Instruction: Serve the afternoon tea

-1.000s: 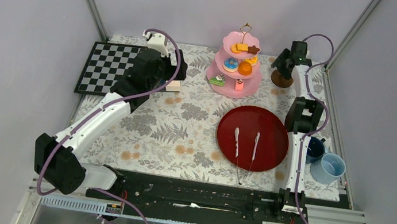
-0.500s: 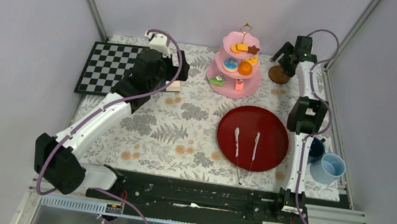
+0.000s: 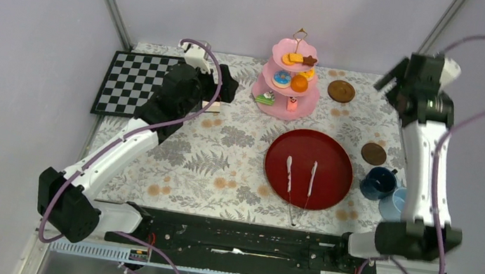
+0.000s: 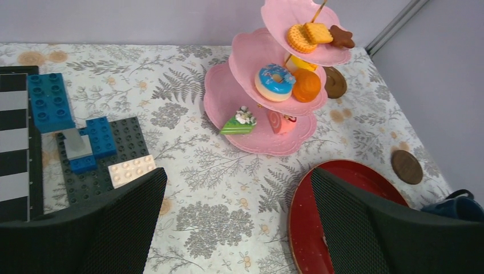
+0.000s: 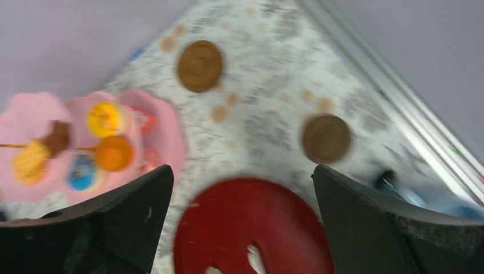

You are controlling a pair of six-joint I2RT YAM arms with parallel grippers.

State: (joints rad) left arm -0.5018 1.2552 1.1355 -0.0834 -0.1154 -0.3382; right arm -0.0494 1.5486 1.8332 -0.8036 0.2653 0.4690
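Entry, tea service, right side: we list the right gripper (image 5: 242, 168) as released, jaws spread wide with nothing between them, held high over the far right corner; the left gripper (image 4: 238, 171) likewise wide and empty, beside the toy bricks (image 4: 94, 137). Sweets (image 4: 275, 81) sit on the pink three-tier stand (image 3: 290, 79). Far saucer (image 3: 341, 90) lies bare just right of the stand; near saucer (image 3: 373, 153) lies bare just behind the dark blue cup (image 3: 376, 183), with the light blue cup (image 3: 402, 203) just beside that, partly behind the arm. We judge the cups come next: descend straight over one rim, pinch the wall away from the handle, lift clear of its neighbour, then centre it upright on a saucer before letting go
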